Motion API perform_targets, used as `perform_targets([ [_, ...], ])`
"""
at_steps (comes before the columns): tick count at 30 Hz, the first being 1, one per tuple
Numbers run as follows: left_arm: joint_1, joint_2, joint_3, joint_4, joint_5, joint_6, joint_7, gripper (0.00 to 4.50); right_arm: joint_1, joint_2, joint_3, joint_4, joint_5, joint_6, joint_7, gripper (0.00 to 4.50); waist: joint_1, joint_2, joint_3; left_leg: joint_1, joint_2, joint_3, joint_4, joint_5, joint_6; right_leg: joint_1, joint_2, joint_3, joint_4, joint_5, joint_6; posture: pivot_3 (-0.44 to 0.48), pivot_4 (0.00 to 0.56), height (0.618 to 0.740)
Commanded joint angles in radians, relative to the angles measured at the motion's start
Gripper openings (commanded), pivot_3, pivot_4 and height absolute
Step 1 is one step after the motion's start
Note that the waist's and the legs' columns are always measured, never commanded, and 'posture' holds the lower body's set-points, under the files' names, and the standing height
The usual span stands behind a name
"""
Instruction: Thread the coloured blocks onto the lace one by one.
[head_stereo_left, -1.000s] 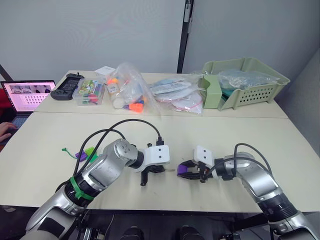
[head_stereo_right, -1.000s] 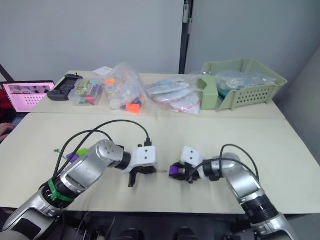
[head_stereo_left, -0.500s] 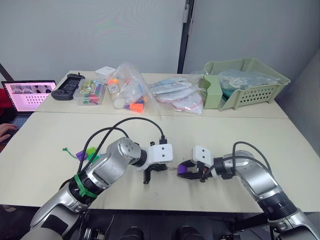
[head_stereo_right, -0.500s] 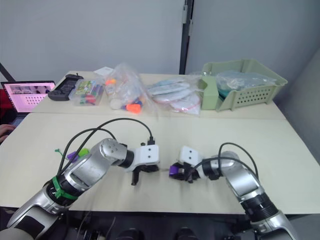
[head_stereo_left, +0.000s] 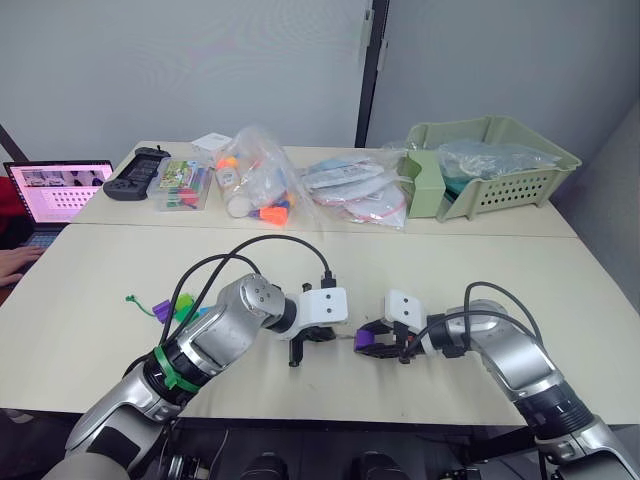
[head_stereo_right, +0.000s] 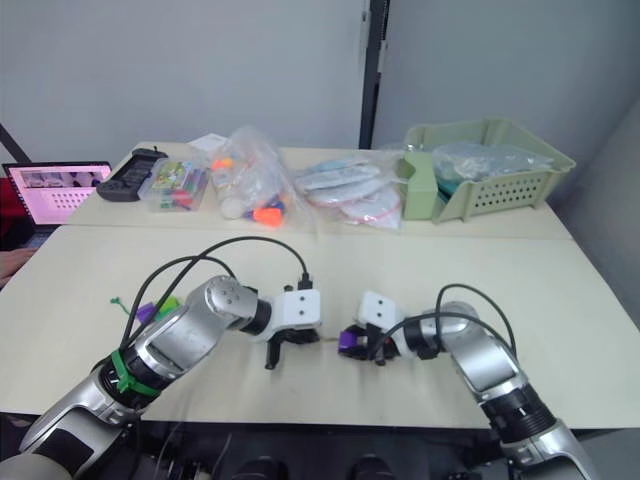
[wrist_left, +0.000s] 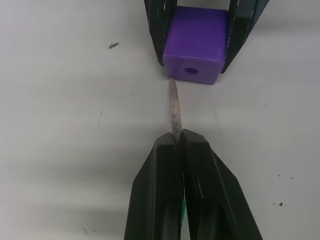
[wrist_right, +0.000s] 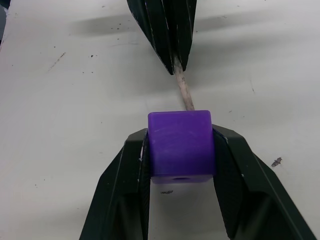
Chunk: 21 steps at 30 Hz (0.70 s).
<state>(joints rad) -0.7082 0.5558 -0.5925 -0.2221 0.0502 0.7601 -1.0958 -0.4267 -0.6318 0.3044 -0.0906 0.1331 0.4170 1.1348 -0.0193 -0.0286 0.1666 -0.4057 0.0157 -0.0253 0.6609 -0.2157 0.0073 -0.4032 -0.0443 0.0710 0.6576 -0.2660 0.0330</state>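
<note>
At table centre, a purple block (wrist_left: 193, 46) is clamped by the right end effector (wrist_right: 181, 145); lace tip (wrist_left: 173, 107), pinched in the left end effector (wrist_left: 179, 145), touches just left of the hole — a slight shift toward 3 o'clock is needed.

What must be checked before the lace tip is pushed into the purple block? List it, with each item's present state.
1. Right gripper clamps the purple block on two sides: ok.
2. Left gripper pinches the lace just behind its pale tip: ok.
3. Block's hole faces the tip: ok.
4. Tip lined up with the hole: not ok; it meets the block's face to one side of the hole.
5. Tip inside the hole: not ok, not yet.
6. Slack in the lace behind the left gripper: cannot tell.
</note>
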Motion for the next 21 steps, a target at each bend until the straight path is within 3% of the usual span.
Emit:
perform_targets([
  [1, -0.027, -0.007, 0.004, -0.069, -0.019, -0.023, -0.017, 0.00, 0.010, 0.009, 0.035, -0.006, -0.015, 0.008, -0.005, 1.17, 0.000, 0.000, 0.000, 0.000, 0.000, 0.000, 0.000, 0.000, 0.000, 0.000, 0.000, 0.000, 0.000, 0.000, 0.000, 0.000, 0.150, 0.740],
  [21, -0.038, -0.030, 0.029, -0.087, -0.033, -0.029, -0.009, 0.00, 0.026, 0.004, 0.053, -0.021, -0.023, 0.018, 0.000, 1.17, 0.002, 0.000, 0.000, 0.000, 0.000, 0.000, 0.000, 0.000, 0.000, 0.000, 0.000, 0.000, 0.000, 0.000, 0.000, 0.000, 0.150, 0.740],
])
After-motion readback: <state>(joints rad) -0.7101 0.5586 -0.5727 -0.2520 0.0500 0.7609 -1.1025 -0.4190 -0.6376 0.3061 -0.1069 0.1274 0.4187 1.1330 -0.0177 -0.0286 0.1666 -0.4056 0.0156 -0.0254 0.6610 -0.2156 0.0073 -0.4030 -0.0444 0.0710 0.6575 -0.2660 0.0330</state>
